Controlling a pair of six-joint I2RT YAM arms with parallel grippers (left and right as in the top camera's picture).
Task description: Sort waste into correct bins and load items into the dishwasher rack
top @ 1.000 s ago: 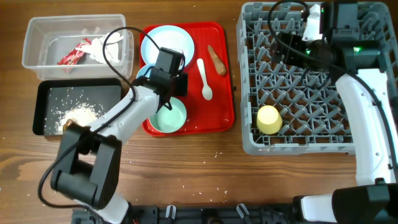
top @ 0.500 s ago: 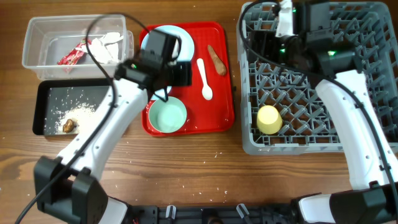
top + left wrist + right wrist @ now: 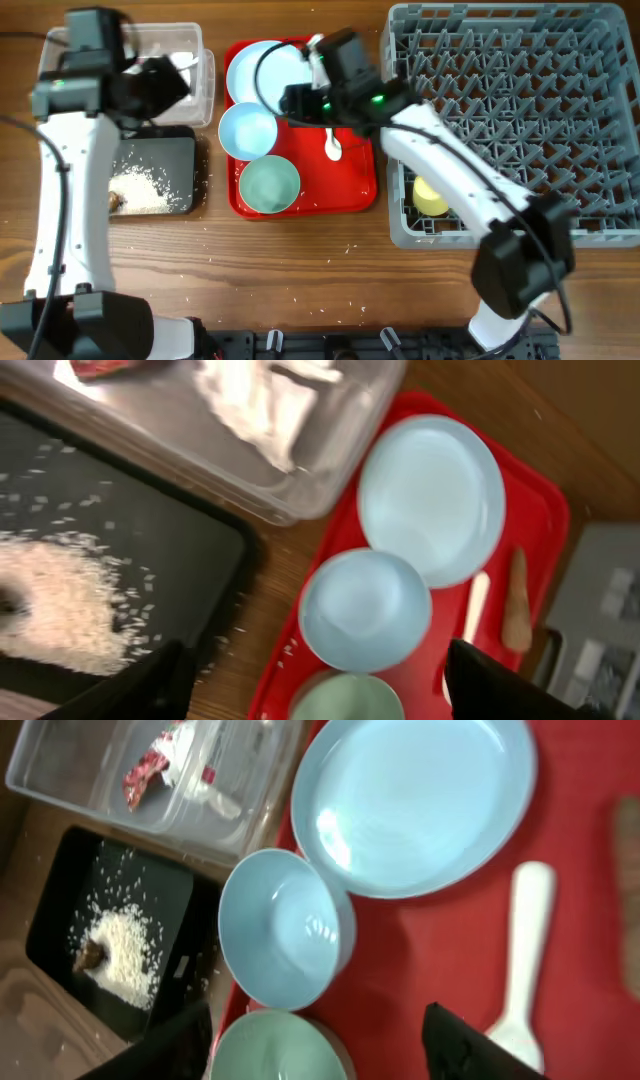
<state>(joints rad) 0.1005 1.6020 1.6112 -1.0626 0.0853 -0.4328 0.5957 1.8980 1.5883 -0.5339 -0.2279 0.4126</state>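
My left gripper [image 3: 165, 88] is open and empty above the clear tub [image 3: 200, 55] and black tray [image 3: 160, 160]; its wrist view [image 3: 320, 695] looks down on both bowls. My right gripper [image 3: 293, 100] is open and empty over the red tray; in its wrist view [image 3: 315, 1050] it hangs above the pale blue bowl [image 3: 285, 930] and pale green bowl [image 3: 275, 1050]. The pale blue plate [image 3: 265, 62], blue bowl [image 3: 247, 130], green bowl [image 3: 269, 185] and white spoon [image 3: 333, 147] lie on the red tray. The carrot-shaped stick [image 3: 517, 615] lies beside the spoon. The yellow cup [image 3: 430, 195] sits in the rack [image 3: 520, 110].
The red-and-white wrapper [image 3: 145, 770] and paper scraps [image 3: 250, 405] lie in the clear tub. Rice [image 3: 148, 185] and a brown lump [image 3: 115, 200] lie in the black tray. The red tray [image 3: 355, 190] sits between the bins and the rack. Stray grains dot the table front.
My left arm swung from the red tray out to the left over the bins. My right arm swung from the rack leftward to above the red tray.
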